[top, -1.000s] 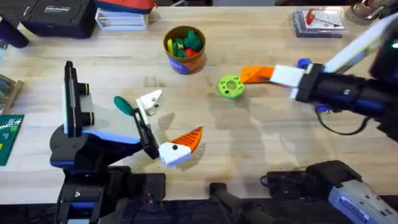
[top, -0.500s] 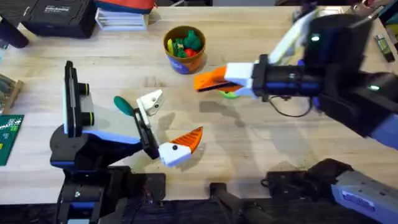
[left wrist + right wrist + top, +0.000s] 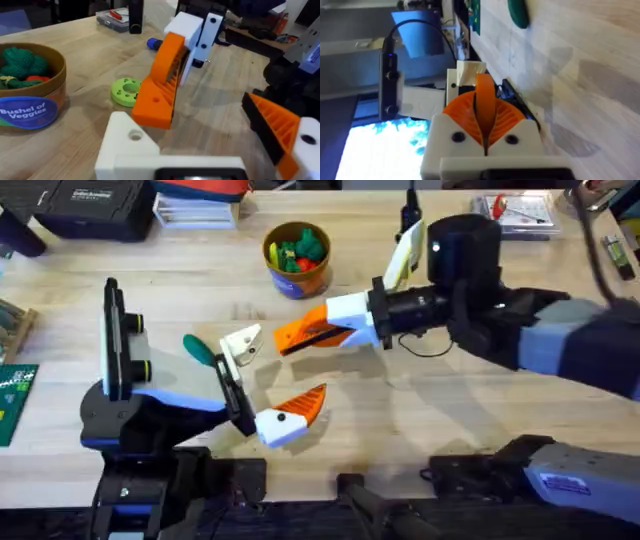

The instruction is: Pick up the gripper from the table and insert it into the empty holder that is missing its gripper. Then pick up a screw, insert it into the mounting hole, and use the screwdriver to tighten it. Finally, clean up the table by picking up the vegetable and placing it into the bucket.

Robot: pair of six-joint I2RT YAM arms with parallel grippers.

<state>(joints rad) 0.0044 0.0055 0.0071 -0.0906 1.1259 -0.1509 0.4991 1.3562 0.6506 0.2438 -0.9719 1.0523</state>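
Just beside the small white wedge-shaped plastic holder [image 3: 241,343], hold the small orange ribbed triangular plastic gripper [image 3: 156,97], clenched in the right gripper [image 3: 318,330], by its flat faces, judging it light, stiff, slick; left gripper [image 3: 278,370] splayed.

Bare table [image 3: 440,415] below my right arm is free. Holder [image 3: 240,343] is crowded: my right gripper [image 3: 300,335] just beside it, vegetable [image 3: 200,348] nearby, bucket [image 3: 297,258] behind.
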